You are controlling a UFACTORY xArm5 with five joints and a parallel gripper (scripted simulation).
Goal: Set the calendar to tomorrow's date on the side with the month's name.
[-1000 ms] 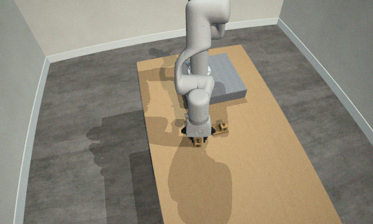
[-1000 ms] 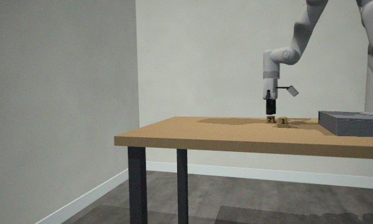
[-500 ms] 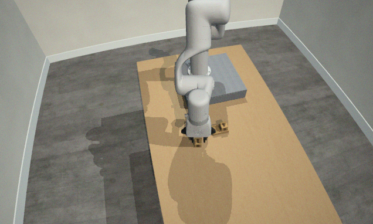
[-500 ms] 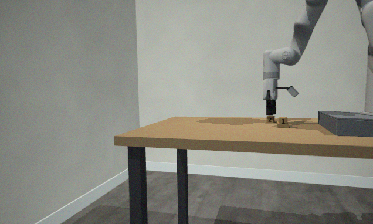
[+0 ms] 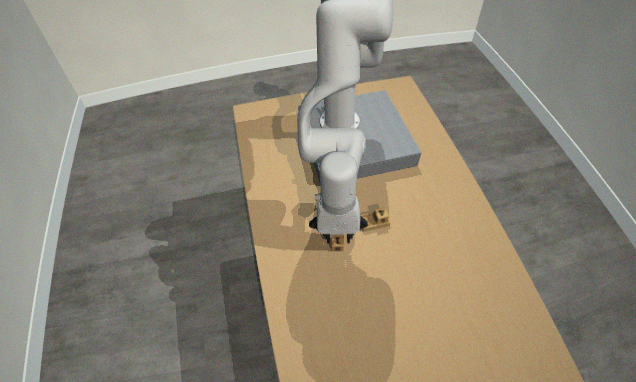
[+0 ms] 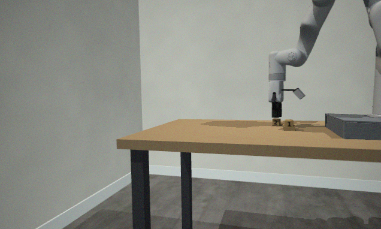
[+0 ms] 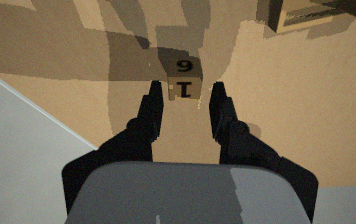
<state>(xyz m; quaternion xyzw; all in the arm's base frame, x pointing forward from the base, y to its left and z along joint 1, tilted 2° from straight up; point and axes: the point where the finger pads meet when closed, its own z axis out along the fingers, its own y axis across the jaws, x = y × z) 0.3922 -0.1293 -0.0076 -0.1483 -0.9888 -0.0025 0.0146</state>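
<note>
A loose wooden cube [image 5: 337, 242] [image 6: 276, 122] [image 7: 184, 89] stands on the table, outside the tray. It shows a 2 on its side in the exterior view; in the wrist view its top shows a 1 and its side towards the arm's base a 6 or 9. My gripper [image 5: 339, 238] [image 6: 276, 116] [image 7: 186, 93] is part-way open and empty, its fingertips just above this cube, one to each side. The other cube [image 5: 381, 214] [image 6: 289, 123] is in the tray [image 5: 378, 227] [image 6: 289, 129] [image 7: 305, 25], at its end away from the gripper, with a 1 on its side. The arm hides the tray's near end in the top view.
The grey base block [image 5: 390, 134] [image 6: 359, 129] under the arm stands behind the tray. The table's left edge [image 5: 252, 234] is to the left of the loose cube in the top view. The arm's shadow falls over the table around the cube.
</note>
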